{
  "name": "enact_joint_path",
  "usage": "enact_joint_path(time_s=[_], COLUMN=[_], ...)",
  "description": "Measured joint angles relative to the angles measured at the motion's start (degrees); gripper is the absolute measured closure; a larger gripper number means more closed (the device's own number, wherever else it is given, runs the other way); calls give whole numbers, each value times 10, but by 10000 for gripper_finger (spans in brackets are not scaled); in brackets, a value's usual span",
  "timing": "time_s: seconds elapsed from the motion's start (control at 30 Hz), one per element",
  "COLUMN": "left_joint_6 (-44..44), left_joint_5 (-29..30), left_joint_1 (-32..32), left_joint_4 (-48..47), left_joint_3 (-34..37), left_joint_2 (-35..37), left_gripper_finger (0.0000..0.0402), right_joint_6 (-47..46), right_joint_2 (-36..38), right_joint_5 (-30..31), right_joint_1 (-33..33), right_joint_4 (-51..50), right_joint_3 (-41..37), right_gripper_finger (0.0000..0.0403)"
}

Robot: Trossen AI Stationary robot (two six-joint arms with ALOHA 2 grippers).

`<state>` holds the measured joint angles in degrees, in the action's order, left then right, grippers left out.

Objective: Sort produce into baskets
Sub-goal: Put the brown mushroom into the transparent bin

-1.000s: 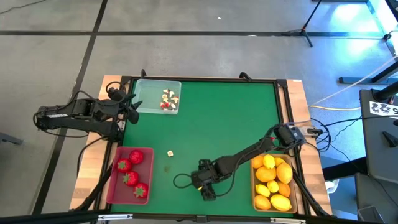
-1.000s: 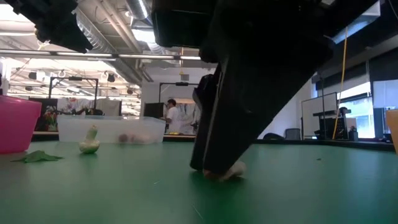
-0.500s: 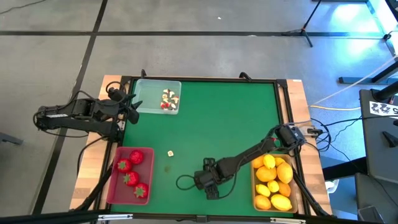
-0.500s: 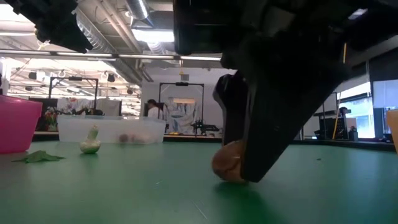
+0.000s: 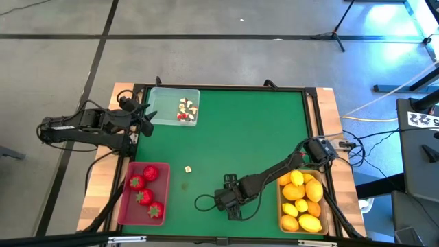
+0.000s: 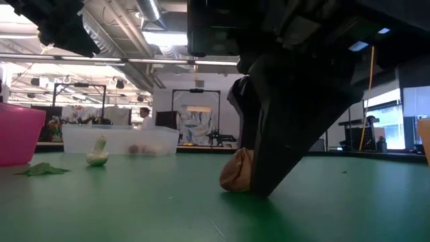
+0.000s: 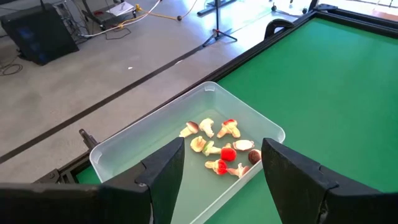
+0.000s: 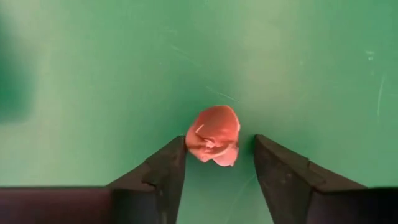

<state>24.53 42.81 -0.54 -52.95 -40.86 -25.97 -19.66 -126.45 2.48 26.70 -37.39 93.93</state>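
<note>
My right gripper [image 5: 230, 206] stands near the table's near edge, pointing steeply down, open. A small reddish-pink produce piece [image 8: 213, 135] lies on the green table between its fingers, and also shows in the low view [image 6: 236, 178]. My left gripper [image 5: 147, 116] waits open at the far left. It is beside the clear basket [image 5: 164, 108], which holds white-and-red bits [image 7: 221, 146]. Strawberries lie in the red basket [image 5: 130, 206]. Lemons fill the tan basket [image 5: 280, 206]. My right gripper comes from above, slanting, with its fingers on either side of the reddish piece. One finger [image 8: 168, 162] meets the piece's side [image 8: 189, 142]. The other finger [image 8: 273, 165] stands a small gap away. The piece rests on the table.
A small white bit [image 5: 187, 169] and a green leaf [image 5: 184, 184] lie on the table near the red basket. They also show in the low view as a white bit [image 6: 97, 153] and a leaf [image 6: 40, 169]. A black cable loop [image 5: 204, 202] lies beside my right gripper.
My right gripper has tipped steeper and shifted slightly toward the table's right edge. In the low view the small piece has rolled from under the finger's tip and now sits beside it. My left arm has kept still.
</note>
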Motion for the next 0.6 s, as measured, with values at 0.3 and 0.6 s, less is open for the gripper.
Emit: enact_joint_path(time_s=[0.3, 0.6], left_joint_6=[0, 0], left_joint_5=[0, 0], left_joint_1=[0, 0], left_joint_4=[0, 0], left_joint_3=[0, 0], left_joint_2=[0, 0], left_gripper_finger=[192, 192], right_joint_6=[11, 66], right_joint_2=[0, -3], right_joint_5=[12, 36], right_joint_1=[0, -8], right_joint_4=[5, 8], right_joint_3=[0, 22], right_gripper_finger=[302, 362])
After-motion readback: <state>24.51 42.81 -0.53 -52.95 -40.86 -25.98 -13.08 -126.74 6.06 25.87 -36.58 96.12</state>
